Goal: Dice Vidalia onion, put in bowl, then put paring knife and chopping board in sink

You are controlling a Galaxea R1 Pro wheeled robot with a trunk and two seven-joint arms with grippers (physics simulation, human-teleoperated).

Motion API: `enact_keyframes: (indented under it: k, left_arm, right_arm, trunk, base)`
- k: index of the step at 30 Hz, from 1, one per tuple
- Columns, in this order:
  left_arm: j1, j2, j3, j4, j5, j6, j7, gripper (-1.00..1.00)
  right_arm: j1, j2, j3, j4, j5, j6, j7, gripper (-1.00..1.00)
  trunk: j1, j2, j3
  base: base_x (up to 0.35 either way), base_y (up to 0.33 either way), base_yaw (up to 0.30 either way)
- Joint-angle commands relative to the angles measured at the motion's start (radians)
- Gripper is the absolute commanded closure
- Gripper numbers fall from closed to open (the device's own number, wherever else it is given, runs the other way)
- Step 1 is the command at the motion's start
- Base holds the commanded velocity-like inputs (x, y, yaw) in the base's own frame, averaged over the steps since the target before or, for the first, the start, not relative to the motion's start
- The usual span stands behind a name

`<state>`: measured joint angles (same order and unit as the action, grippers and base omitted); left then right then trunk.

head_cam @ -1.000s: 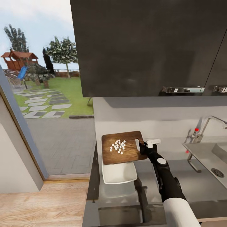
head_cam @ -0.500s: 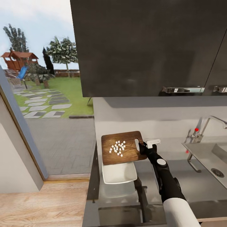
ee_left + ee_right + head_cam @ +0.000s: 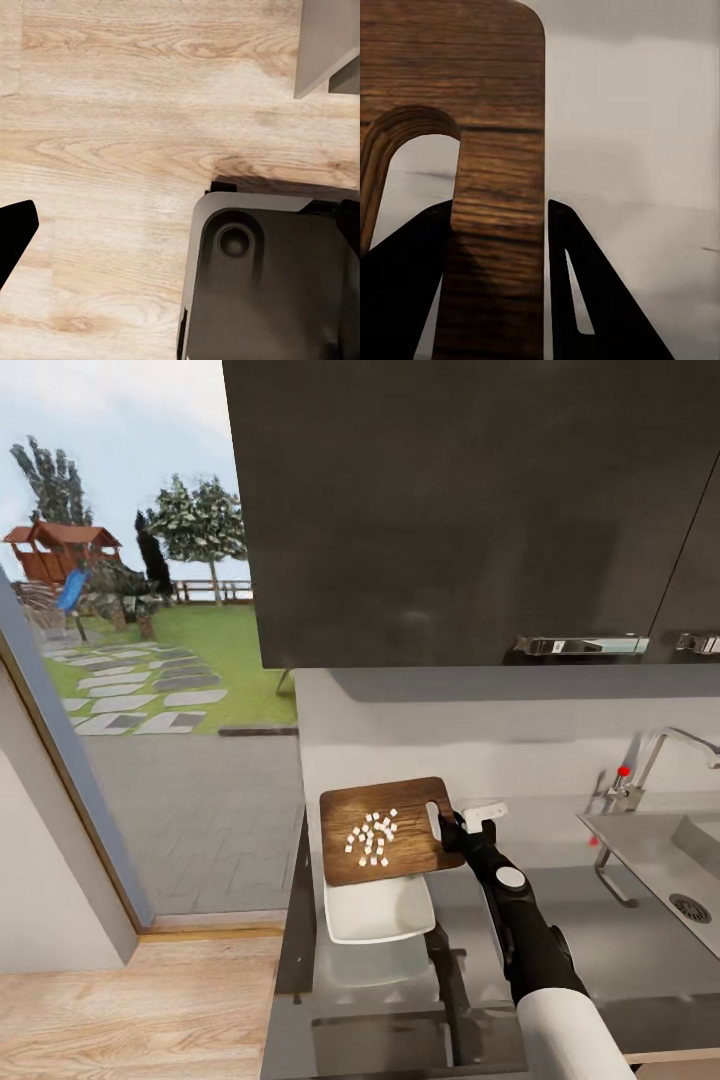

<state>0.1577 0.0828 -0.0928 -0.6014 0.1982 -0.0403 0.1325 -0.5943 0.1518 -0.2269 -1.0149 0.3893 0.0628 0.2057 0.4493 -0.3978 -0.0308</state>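
We see the right tool (image 3: 452, 830) clamped on the handle end of the chopping board (image 3: 385, 845), its two dark fingers (image 3: 577, 300) pressed to either side of the wooden strip beside the handle slot. The board hangs above the bench (image 3: 600, 950), tipped a little toward its near edge, and it overlaps the rear part of the white bowl (image 3: 378, 910), which sits on the bench directly below. The diced onion (image 3: 371, 838), a loose scatter of small pale cubes, lies on the board's middle (none of it shows in the bowl). The sink (image 3: 665, 860) lies well apart to the right, with its chrome tap (image 3: 650, 755) behind it. The left tool (image 3: 11, 240) points down at a wooden floor (image 3: 112, 127) beside the robot's dark base (image 3: 270, 277); we cannot tell whether it is open or closed.
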Motion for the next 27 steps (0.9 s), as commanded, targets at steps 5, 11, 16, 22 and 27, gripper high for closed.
enact_keyframes:
  k: [5, 11, 16, 22, 27]
  left_arm:
    - [0.000, 0.001, -0.008, -0.001, 0.010, -0.003, 0.009, -1.00]
    - [0.000, 0.002, -0.008, -0.001, 0.010, -0.003, 0.009, -1.00]
    - [0.000, 0.001, -0.008, -0.001, 0.010, -0.002, 0.009, -1.00]
    - [0.000, 0.001, -0.008, -0.001, 0.010, -0.003, 0.009, -1.00]
    - [-0.001, 0.002, -0.008, -0.001, 0.010, -0.003, 0.009, -1.00]
  right_arm:
    - [-0.001, 0.002, -0.005, -0.002, 0.008, 0.003, 0.009, 1.00]
    - [0.000, 0.000, -0.005, 0.000, 0.008, 0.001, 0.008, 1.00]
    - [-0.001, 0.000, -0.005, 0.050, 0.007, -0.065, -0.045, 1.00]
    - [-0.001, 0.000, -0.003, 0.065, 0.006, -0.090, -0.093, 1.00]
    - [-0.001, 0.000, -0.003, 0.065, 0.006, -0.090, -0.095, 1.00]
  trunk:
    - [0.001, -0.002, -0.002]
    - [0.001, -0.002, -0.002]
    - [0.001, -0.002, -0.002]
    - [0.001, -0.002, -0.002]
    - [0.001, -0.002, -0.002]
  base:
    - [0.000, 0.000, 0.000]
    - [0.000, 0.000, 0.000]
    - [0.000, 0.000, 0.000]
    - [0.000, 0.000, 0.000]
    - [0.000, 0.000, 0.000]
